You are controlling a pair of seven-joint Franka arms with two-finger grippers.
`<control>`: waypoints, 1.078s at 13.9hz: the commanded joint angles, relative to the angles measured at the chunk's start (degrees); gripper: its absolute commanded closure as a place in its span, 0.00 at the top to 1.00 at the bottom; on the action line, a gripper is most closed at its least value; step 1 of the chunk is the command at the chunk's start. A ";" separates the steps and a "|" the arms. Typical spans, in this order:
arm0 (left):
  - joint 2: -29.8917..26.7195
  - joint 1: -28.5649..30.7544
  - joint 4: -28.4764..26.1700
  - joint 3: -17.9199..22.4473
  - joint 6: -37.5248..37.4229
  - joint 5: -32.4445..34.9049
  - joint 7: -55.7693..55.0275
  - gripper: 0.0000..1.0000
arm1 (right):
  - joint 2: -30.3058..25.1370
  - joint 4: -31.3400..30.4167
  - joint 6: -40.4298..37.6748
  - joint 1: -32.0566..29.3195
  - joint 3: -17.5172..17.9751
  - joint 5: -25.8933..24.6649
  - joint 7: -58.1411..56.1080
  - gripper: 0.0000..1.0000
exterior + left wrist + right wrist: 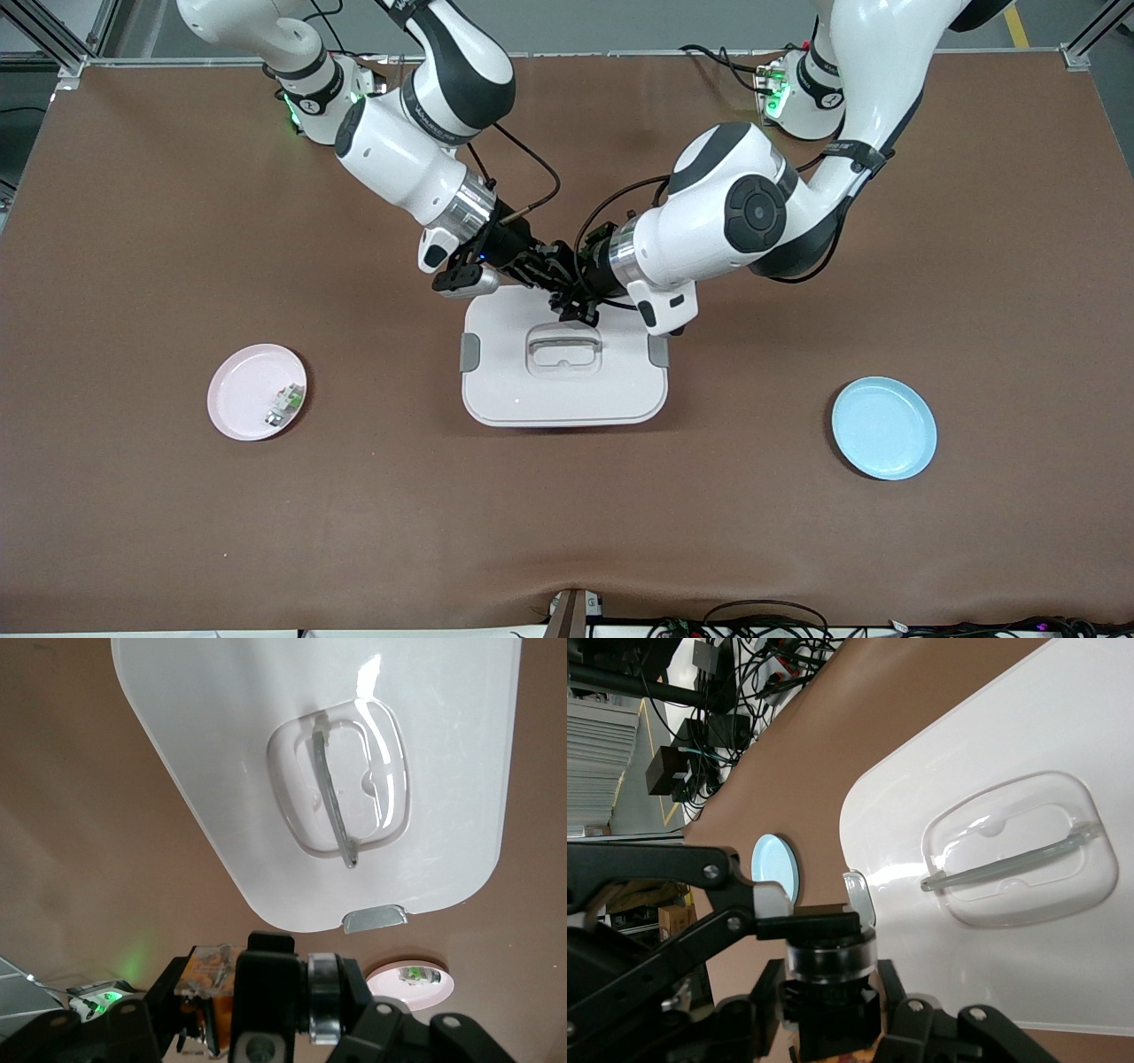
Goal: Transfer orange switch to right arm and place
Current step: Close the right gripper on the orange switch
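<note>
Handover above the white box: the left gripper holds the orange switch.

At 8 o'clock the pink plate (pixel 257 392) holds a whitish part (pixel 282 406); at 4 o'clock lies the blue plate (pixel 884 428). At centre, over the white lidded box (pixel 563 381), the right gripper (pixel 532 266) and left gripper (pixel 567 285) meet, each pressed onto the orange switch (pixel 213 1003) so neither drops it; nothing blocks them.

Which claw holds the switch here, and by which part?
Only the left claw grips the orange switch above the white lid; exact contact points can't be told.
</note>
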 commanded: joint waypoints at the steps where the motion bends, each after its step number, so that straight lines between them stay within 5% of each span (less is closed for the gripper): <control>1: 0.32 -0.67 1.03 0.22 0.29 -0.61 -1.03 0.14 | 0.65 1.35 0.32 1.10 -0.62 1.41 -0.62 0.00; 7: 0.32 -1.02 1.03 0.22 0.29 -0.53 -1.03 0.30 | 0.65 1.88 0.32 1.01 -0.62 1.41 -0.54 0.00; 8: 0.32 -1.02 1.03 0.22 0.29 -0.53 -1.03 0.51 | 0.65 1.97 0.24 1.01 -0.62 1.41 -0.54 0.00; 9: 0.32 -0.93 1.03 0.22 0.29 -0.53 -1.03 1.00 | 0.65 2.23 0.23 1.01 -0.62 1.41 -0.54 0.00; 15: -0.29 -0.49 1.03 0.22 0.21 -0.35 -1.03 1.00 | 0.65 2.76 0.06 0.92 -0.62 1.41 -0.62 0.00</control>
